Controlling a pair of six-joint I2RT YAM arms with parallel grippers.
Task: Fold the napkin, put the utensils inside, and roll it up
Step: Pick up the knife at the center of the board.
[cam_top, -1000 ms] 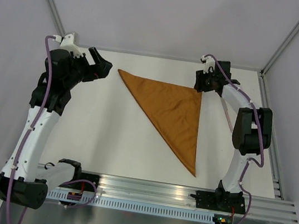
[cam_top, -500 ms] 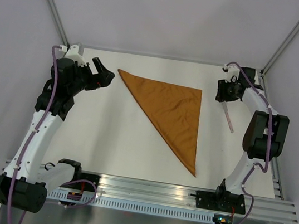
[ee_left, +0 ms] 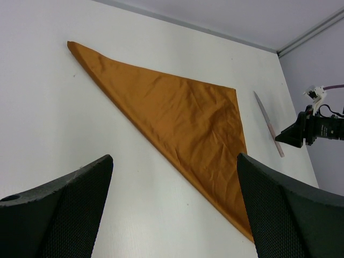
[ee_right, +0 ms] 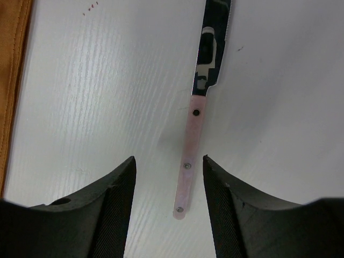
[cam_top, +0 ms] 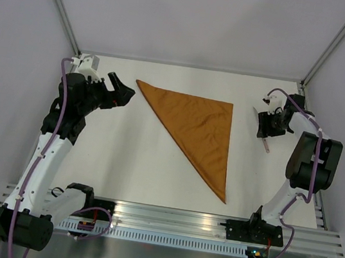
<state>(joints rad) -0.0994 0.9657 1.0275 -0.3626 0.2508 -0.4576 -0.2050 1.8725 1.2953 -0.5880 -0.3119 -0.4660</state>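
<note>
The napkin (cam_top: 199,125) lies flat as an orange-brown triangle mid-table, also in the left wrist view as the napkin (ee_left: 177,110); its edge (ee_right: 9,80) shows at the far left of the right wrist view. Of the utensils only one knife (cam_top: 265,145) shows, right of the napkin, with a silvery blade (ee_right: 215,43) and a pale pink handle (ee_right: 192,145). My right gripper (cam_top: 265,125) hangs open just above it, the gripper (ee_right: 168,160) straddling the handle's end without touching. My left gripper (cam_top: 119,88) is open, left of the napkin's far-left corner; the gripper (ee_left: 174,156) holds nothing.
The white table (cam_top: 129,155) is enclosed by grey walls and slanted frame posts (cam_top: 58,2). A metal rail (cam_top: 172,218) with the arm bases runs along the near edge. The knife lies close to the table's right edge (cam_top: 314,170).
My right gripper has left the napkin's right corner and moved right and nearer, down over the knife, with its jaws a little wider. The left gripper drifted slightly right.
</note>
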